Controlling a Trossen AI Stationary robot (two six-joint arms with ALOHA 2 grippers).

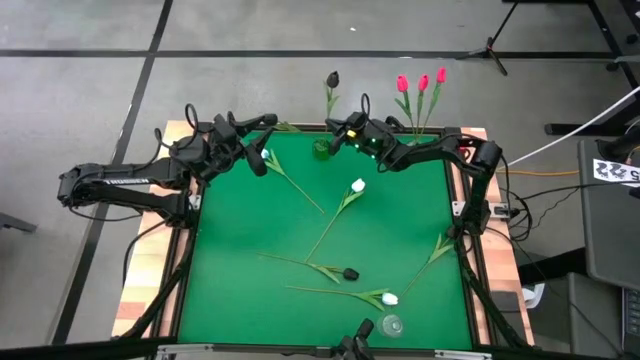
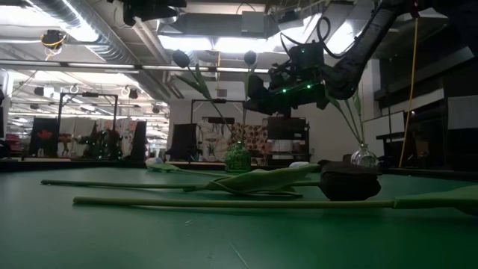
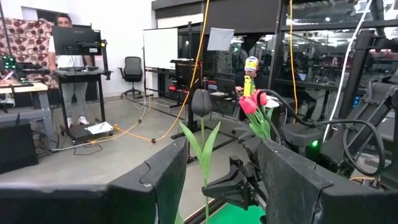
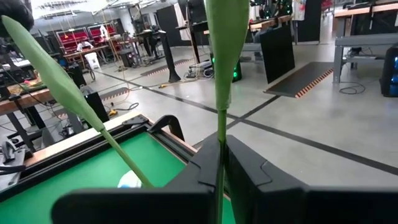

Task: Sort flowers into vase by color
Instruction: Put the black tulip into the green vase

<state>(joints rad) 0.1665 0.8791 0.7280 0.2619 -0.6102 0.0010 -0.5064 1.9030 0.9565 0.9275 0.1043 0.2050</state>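
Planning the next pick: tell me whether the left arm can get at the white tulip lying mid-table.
Probably yes. The left gripper is open and empty at the far edge, and the white tulip lies uncovered on open green mat. The right gripper is busy holding the black tulip nearby.

Green table [image 1: 250,230]: white tulip [image 1: 358,186] centre, black tulip [image 1: 349,272] and second white tulip [image 1: 389,299] toward 6 o'clock, green vase [image 1: 322,149] at 12.

You're in a robotics lab, polished concrete floor [image 3: 118,118], whiteboard [image 3: 160,48], office chair [image 3: 131,67], standing workstation with monitor [image 3: 76,39], exposed ceiling ducts [image 2: 82,19].
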